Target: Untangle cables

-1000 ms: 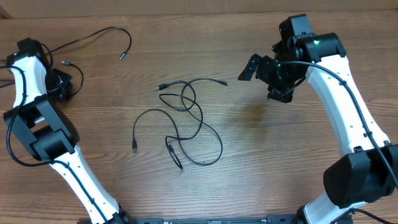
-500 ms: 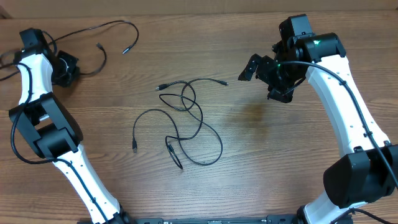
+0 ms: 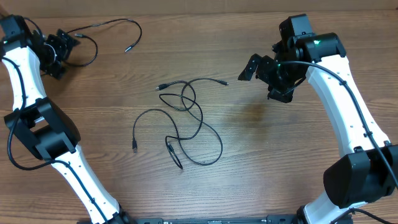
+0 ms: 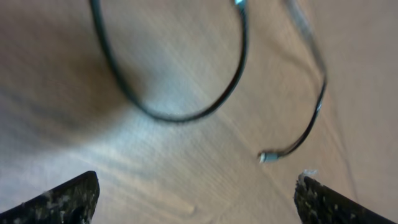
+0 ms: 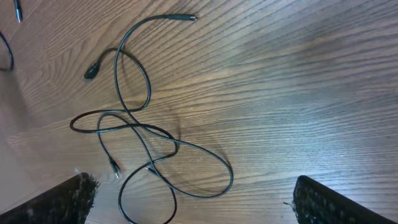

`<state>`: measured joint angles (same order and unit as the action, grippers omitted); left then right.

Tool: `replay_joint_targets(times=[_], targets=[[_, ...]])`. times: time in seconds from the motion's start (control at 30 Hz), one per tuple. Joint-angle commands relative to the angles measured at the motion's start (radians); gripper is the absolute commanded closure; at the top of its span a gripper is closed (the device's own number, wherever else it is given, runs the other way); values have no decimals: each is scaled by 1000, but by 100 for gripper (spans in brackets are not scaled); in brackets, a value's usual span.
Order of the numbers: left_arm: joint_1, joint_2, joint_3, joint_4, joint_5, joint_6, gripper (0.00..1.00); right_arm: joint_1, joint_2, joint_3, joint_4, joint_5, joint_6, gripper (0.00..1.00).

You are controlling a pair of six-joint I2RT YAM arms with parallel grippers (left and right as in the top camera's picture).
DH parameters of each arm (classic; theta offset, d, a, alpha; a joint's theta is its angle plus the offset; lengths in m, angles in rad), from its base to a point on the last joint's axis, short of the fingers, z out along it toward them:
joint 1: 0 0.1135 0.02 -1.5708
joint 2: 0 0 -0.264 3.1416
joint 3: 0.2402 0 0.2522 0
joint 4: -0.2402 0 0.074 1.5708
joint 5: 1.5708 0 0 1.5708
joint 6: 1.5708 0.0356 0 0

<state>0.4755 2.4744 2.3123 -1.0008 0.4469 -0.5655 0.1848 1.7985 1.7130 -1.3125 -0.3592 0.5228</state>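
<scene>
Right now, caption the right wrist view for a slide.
Open right gripper hovers above tangled black cables on the wooden table.

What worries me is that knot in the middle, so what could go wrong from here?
1. The tangle crosses itself several times; pulling one loop may tighten it or drag the whole bundle.
2. The loose cable lies right by the open left hand; the arm could snag it and sweep it along.
3. The tangle lies flat on the table, so the open right hand may miss it.

No legible text, label or number anywhere
</scene>
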Motion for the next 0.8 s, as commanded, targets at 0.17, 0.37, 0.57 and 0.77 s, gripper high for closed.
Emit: replay_joint_targets(times=[0.17, 0.37, 0.57, 0.77], targets=[[5, -104, 15, -121, 631, 335, 3, -1, -11, 16, 2, 2, -4, 0], [-135, -161, 15, -408, 509, 486, 1, -1, -11, 16, 2, 2, -4, 0], [-220, -355, 15, -540, 147, 312, 0, -1, -11, 16, 2, 2, -4, 0], [-317, -499, 11, -689, 60, 281, 0, -1, -11, 16, 2, 2, -4, 0]])
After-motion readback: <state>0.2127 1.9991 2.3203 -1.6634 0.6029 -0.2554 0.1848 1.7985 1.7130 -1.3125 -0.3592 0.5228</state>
